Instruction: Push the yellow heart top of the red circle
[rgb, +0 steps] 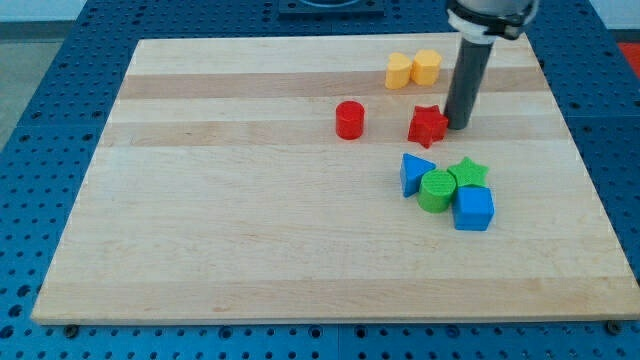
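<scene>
The red circle (349, 120) is a short red cylinder standing on the wooden board (250, 200), a little above its middle. The yellow heart (400, 72) lies near the view's top, up and to the right of the red circle, touching a yellow hexagonal block (427, 67) on its right. My tip (458, 125) rests on the board just right of a red star (427, 125), close to or touching it. The tip is below and to the right of the yellow heart.
A cluster sits right of centre: a blue triangle (415, 173), a green cylinder (436, 190), a green star (467, 173) and a blue cube (474, 208). The board's right edge is near this cluster. Blue perforated table surrounds the board.
</scene>
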